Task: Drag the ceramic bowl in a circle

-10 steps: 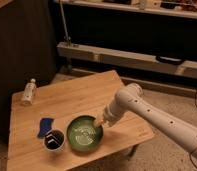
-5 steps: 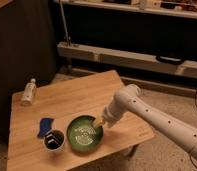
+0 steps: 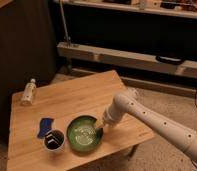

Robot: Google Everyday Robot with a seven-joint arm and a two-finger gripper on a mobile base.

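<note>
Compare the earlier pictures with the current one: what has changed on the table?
Nothing visibly changed. The claw stays at the rim of the green bowl, on the arm's side; the cup, blue object and bottle lie where they were.

Gripper [image 3: 99, 125] at ceramic bowl [image 3: 82, 134] rim (unmoved)

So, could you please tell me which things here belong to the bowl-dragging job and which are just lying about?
For the job:
ceramic bowl, green
end effector, at the bowl's right rim

Lying about:
small white cup, beside the bowl
blue object
bottle, far left on the wooden table
</note>
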